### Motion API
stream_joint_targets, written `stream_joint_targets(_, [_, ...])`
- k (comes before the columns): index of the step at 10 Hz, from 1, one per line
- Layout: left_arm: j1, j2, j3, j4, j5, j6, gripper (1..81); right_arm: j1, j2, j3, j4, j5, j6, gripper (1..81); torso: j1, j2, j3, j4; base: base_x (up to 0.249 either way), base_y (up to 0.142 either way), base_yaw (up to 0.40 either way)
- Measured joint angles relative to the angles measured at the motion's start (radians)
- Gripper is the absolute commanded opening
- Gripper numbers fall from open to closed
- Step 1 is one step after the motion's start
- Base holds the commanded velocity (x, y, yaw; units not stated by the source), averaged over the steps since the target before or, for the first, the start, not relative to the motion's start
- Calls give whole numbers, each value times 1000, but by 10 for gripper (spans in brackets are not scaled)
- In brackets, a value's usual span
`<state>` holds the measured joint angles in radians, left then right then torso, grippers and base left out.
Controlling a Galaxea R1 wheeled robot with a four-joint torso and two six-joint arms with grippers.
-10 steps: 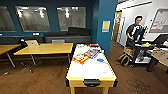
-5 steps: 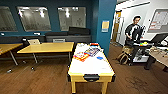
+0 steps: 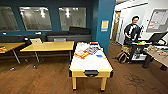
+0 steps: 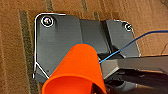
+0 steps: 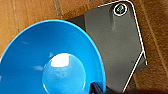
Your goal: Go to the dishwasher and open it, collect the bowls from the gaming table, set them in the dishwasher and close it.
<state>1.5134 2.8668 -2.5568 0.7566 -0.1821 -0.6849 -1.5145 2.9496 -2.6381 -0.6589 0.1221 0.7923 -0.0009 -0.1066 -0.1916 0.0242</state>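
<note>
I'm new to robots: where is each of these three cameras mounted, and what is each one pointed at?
Head view: high on the robot, facing forward and down at a yellow-framed table and a person.
Left wrist view: on the left arm, looking down at brown floor past an orange bowl and the robot's dark plate.
Right wrist view: on the right arm, looking down past a blue bowl.
Both wrist views share floor and plate.

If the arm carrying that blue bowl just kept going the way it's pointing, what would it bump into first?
Probably the wooden floor: the right wrist view looks past the blue bowl and the robot's own dark plate onto floorboards. How far off the floor lies is unclear.
</note>
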Motion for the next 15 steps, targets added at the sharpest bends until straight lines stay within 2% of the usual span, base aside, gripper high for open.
stream_joint_targets(5, [0,19,-30,0,1,0,10,0,0,0,0,0,0,10,0,0,0,0,-171,0,0])
stream_joint_targets(7, [20,23,-36,1,3,0,10,-10,6,-1,-1,-6,5,10,-2,-2,1,0,0,0,0])
stream_joint_targets(10, [-5,23,-37,1,-1,0,10,9,6,-6,-14,-9,-5,10,1,-2,1,0,0,0,0])
stream_joint_targets(15, [4,23,-37,1,1,0,10,4,8,-8,-15,-11,-5,10,1,-2,1,0,-12,0,0])
